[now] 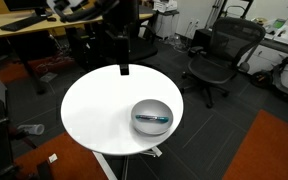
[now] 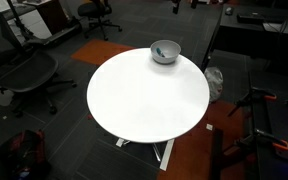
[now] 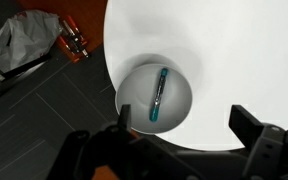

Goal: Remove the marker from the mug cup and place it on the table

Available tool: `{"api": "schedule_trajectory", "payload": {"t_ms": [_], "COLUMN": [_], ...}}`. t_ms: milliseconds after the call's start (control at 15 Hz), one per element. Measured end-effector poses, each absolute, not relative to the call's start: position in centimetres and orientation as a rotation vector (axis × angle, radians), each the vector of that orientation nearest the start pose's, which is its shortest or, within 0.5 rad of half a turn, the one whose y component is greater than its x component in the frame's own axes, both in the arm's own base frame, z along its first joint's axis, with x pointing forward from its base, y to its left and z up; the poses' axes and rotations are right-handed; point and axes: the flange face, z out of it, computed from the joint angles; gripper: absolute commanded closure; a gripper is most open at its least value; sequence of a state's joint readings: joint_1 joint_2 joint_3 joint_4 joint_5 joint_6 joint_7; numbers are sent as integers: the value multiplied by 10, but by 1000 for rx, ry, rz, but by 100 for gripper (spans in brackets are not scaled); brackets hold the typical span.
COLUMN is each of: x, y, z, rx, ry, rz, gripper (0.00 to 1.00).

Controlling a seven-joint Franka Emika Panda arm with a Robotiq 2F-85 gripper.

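Observation:
The mug cup, a shallow grey bowl (image 1: 151, 125), stands near the edge of the round white table (image 1: 94, 110). It shows in both exterior views (image 2: 165, 47). The marker (image 3: 160, 98), dark with a teal end, lies inside it, also visible in an exterior view (image 1: 151, 118). In the wrist view the mug cup (image 3: 134, 95) sits at the table's (image 3: 234, 50) rim, below and ahead of my gripper (image 3: 184, 125). The gripper is open and empty. In an exterior view the gripper (image 1: 123, 68) hangs high above the table's far side, well apart from the cup.
Black office chairs (image 1: 219, 55) (image 2: 24, 70) stand around the table. A wooden desk (image 1: 44, 30) is behind it. A crumpled grey bag (image 3: 24, 40) lies on the dark floor beside the table. An orange carpet patch (image 1: 274, 150) is nearby.

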State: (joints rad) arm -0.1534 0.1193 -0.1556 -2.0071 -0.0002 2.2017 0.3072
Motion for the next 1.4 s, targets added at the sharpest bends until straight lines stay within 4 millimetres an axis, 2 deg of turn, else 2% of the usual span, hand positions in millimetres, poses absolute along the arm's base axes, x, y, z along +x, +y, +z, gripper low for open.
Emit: {"api": "schedule_trajectory", "payload": {"t_ms": [400,733,1400], "x": [588,599,601], "y": [-190,-203,-207], "z": [359,328,324], "rx": [-3029,-2990,-2991], "ry": [970,988,996], "rz": [-79,-32,-27], "gripper": [0,0,0]}}
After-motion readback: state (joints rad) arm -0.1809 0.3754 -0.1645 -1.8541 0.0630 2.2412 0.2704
